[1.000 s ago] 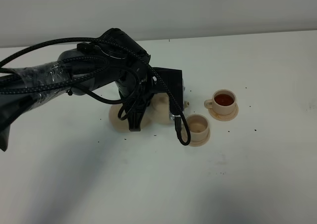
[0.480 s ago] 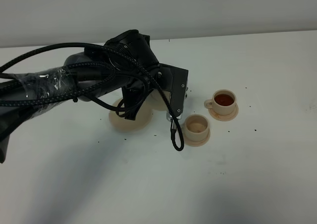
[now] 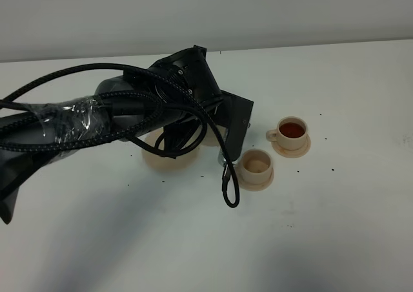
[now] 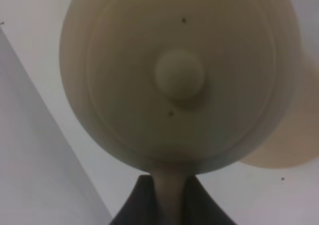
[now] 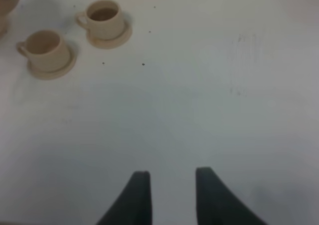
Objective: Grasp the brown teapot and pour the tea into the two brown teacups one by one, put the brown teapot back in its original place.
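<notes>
Teapot [image 4: 179, 75], lid on, clamped at its handle in left claw [image 4: 168, 197]; just beside wide plate [image 3: 161, 159], near empty cup [image 3: 257, 165]. Red tea in far cup [image 3: 292, 130]. Right claw [image 5: 172, 185] parted, holding nothing, over bare table [image 5: 224, 110].
</notes>
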Controlling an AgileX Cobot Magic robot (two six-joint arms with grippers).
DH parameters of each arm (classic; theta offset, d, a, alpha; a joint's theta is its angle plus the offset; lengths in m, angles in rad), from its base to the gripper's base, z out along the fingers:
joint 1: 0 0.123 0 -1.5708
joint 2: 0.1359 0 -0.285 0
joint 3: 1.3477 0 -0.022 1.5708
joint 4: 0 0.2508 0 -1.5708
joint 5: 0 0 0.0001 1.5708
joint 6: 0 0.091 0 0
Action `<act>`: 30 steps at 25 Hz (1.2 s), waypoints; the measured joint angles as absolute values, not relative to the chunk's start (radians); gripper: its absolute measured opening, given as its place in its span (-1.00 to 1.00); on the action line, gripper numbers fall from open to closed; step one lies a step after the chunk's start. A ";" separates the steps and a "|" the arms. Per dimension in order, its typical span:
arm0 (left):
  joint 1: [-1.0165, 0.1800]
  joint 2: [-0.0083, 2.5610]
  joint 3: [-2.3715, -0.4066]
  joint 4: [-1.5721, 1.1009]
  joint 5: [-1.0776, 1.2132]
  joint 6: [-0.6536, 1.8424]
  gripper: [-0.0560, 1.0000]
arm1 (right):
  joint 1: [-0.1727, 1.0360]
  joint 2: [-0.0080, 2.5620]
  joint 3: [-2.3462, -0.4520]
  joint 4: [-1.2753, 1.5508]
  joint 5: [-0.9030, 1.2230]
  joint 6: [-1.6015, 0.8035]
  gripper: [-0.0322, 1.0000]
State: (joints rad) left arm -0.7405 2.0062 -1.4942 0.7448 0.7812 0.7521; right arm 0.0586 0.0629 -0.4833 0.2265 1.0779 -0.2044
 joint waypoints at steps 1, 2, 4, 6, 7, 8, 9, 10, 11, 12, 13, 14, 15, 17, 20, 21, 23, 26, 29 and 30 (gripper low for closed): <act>-0.747 2.005 -1.494 0.753 0.781 0.752 -0.67 | 0.059 0.063 -0.483 0.227 1.078 -0.204 -0.48; -0.752 2.005 -1.494 0.759 0.781 0.752 -0.67 | 0.059 0.063 -0.483 0.227 1.078 -0.204 -0.48; -0.759 2.005 -1.494 0.759 0.789 0.752 -0.67 | 0.059 0.063 -0.483 0.227 1.078 -0.204 -0.48; -0.762 2.005 -1.494 0.759 0.797 0.752 -0.67 | 0.059 0.063 -0.483 0.227 1.078 -0.204 -0.48; -0.764 2.005 -1.494 0.760 0.801 0.752 -0.67 | 0.059 0.063 -0.483 0.227 1.078 -0.204 -0.48; -0.764 2.005 -1.494 0.760 0.801 0.752 -0.67 | 0.059 0.063 -0.483 0.227 1.078 -0.204 -0.48; -0.766 2.005 -1.494 0.761 0.804 0.753 -0.67 | 0.059 0.063 -0.483 0.227 1.078 -0.204 -0.48; -0.766 2.005 -1.494 0.761 0.807 0.762 -0.67 | 0.059 0.063 -0.483 0.227 1.078 -0.204 -0.48; -0.769 2.005 -1.494 0.763 0.812 0.771 -0.67 | 0.059 0.063 -0.483 0.227 1.078 -0.204 -0.48; -0.770 2.005 -1.494 0.766 0.815 0.778 -0.67 | 0.059 0.063 -0.483 0.227 1.078 -0.204 -0.48; -0.772 2.005 -1.494 0.772 0.819 0.785 -0.67 | 0.059 0.063 -0.483 0.227 1.078 -0.204 -0.48; -0.777 2.005 -1.494 0.782 0.821 0.793 -0.67 | 0.059 0.063 -0.483 0.227 1.078 -0.204 -0.48; -0.779 2.005 -1.494 0.788 0.822 0.799 -0.67 | 0.059 0.063 -0.483 0.227 1.078 -0.204 -0.48; -0.782 2.005 -1.494 0.797 0.822 0.809 -0.67 | 0.059 0.063 -0.483 0.227 1.078 -0.204 -0.48; -0.785 2.005 -1.494 0.806 0.824 0.826 -0.67 | 0.059 0.063 -0.483 0.227 1.078 -0.204 -0.48; -0.786 2.005 -1.494 0.809 0.826 0.830 -0.67 | 0.059 0.063 -0.483 0.227 1.078 -0.204 -0.48; -0.787 2.005 -1.494 0.810 0.826 0.844 -0.67 | 0.059 0.063 -0.483 0.227 1.078 -0.204 -0.48; -0.791 2.008 -1.494 0.822 0.827 0.861 -0.67 | 0.059 0.063 -0.483 0.227 1.078 -0.204 -0.48; -0.802 2.024 -1.494 0.850 0.827 0.865 -0.67 | 0.059 0.063 -0.483 0.227 1.078 -0.204 -0.48; -0.804 2.033 -1.494 0.855 0.826 0.864 -0.67 | 0.059 0.063 -0.483 0.227 1.078 -0.204 -0.48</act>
State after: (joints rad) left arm -0.8043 2.0326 -1.4942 0.8547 0.8263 0.8644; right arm 0.0586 0.0629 -0.4833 0.2265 1.0779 -0.2044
